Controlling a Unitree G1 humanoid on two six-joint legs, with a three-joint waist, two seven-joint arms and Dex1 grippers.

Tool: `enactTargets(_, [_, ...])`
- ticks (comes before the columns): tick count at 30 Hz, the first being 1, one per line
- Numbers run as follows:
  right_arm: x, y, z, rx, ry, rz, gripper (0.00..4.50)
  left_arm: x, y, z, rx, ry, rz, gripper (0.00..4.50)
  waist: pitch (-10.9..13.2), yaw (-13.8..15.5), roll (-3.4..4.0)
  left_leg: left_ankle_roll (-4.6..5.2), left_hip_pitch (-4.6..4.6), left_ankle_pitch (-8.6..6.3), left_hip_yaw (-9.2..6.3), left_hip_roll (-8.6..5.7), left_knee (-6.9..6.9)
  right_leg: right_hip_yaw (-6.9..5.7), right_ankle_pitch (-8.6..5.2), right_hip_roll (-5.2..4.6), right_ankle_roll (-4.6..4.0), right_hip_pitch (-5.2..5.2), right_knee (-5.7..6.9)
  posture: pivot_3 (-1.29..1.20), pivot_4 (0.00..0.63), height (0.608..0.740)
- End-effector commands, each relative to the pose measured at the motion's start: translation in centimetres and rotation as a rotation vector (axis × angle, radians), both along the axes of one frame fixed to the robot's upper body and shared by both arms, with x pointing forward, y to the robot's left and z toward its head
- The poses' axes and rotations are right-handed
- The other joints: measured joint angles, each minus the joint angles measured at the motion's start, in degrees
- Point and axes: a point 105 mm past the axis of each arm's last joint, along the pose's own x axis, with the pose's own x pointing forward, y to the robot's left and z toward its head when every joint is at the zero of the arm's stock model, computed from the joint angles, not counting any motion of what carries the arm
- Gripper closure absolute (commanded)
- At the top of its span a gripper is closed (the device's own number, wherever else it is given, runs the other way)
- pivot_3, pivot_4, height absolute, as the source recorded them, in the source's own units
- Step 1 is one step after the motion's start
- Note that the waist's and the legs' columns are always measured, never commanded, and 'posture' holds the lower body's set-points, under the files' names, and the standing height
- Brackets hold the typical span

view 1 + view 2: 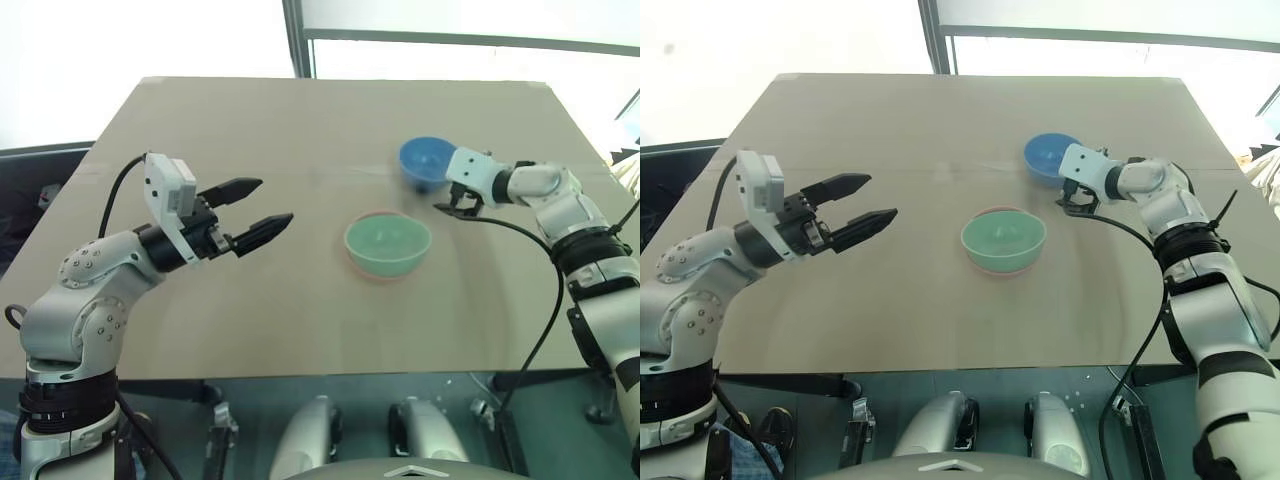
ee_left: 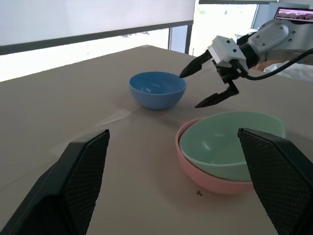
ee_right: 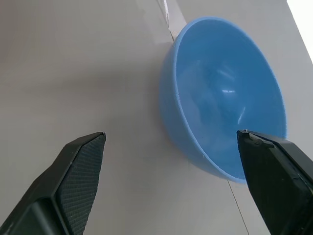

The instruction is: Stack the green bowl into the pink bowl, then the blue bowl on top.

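Note:
The green bowl (image 1: pixel 388 238) sits nested inside the pink bowl (image 2: pixel 205 182) at the middle of the tan table (image 1: pixel 250 120); just the pink rim and lower wall show around it. The blue bowl (image 1: pixel 424 159) stands upright on the table, behind and to the right of that pair. My right gripper (image 2: pixel 190 90) is open just to the right of the blue bowl, one fingertip close to its rim and nothing between the fingers. In the right wrist view the blue bowl (image 3: pixel 225 98) lies just ahead of those fingers. My left gripper (image 1: pixel 275 200) hangs open and empty left of the nested bowls, pointing toward them.
The table's front edge (image 1: pixel 300 375) runs just before me, with dark floor below. A black cable (image 1: pixel 545 300) loops off my right arm over the table's right front corner. Bare tabletop stretches left of and behind the bowls.

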Motion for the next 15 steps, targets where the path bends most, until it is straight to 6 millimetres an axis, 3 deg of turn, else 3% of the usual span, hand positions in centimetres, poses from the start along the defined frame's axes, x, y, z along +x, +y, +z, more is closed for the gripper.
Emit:
enactTargets(1, [1.0,0.6,0.7,-0.104,-0.07,0.002,0.0,-1.0,-0.2,1.0,0.02,-0.03,-0.039,0.06,0.0,-0.1,0.01,-0.01,0.0,0.01,0.0,0.0,-0.01,0.0,0.0,0.0,0.0,-0.01,0.0,0.0,0.15,0.74])
enactTargets(5, [1.4,1.2,0.1,-0.215,-0.082,0.013,0.0,-1.2,-0.4,0.8,0.023,-0.015,-0.058,0.06,0.0,-0.2,0.02,-0.1,0.03,0.06,-0.01,0.01,-0.06,0.0,-0.01,0.05,-0.02,-0.04,0.05,0.0,0.15,0.74])
enactTargets(10, [1.7,1.8,0.5,-0.248,-0.119,0.031,1.49,-1.2,-0.5,0.7,0.017,-0.015,-0.059,0.0,0.0,-0.2,0.02,-0.14,0.04,0.08,-0.04,0.0,-0.06,0.0,0.0,0.05,-0.02,-0.04,0.08,0.0,0.15,0.74])
enactTargets(15, [1.7,2.0,0.7,-0.241,-0.126,0.04,3.3,-1.1,-0.7,0.7,0.011,-0.02,-0.06,0.0,0.0,-0.3,0.04,-0.15,0.04,0.08,-0.04,0.0,-0.08,0.0,0.0,0.05,-0.02,-0.05,0.08,0.0,0.15,0.74])
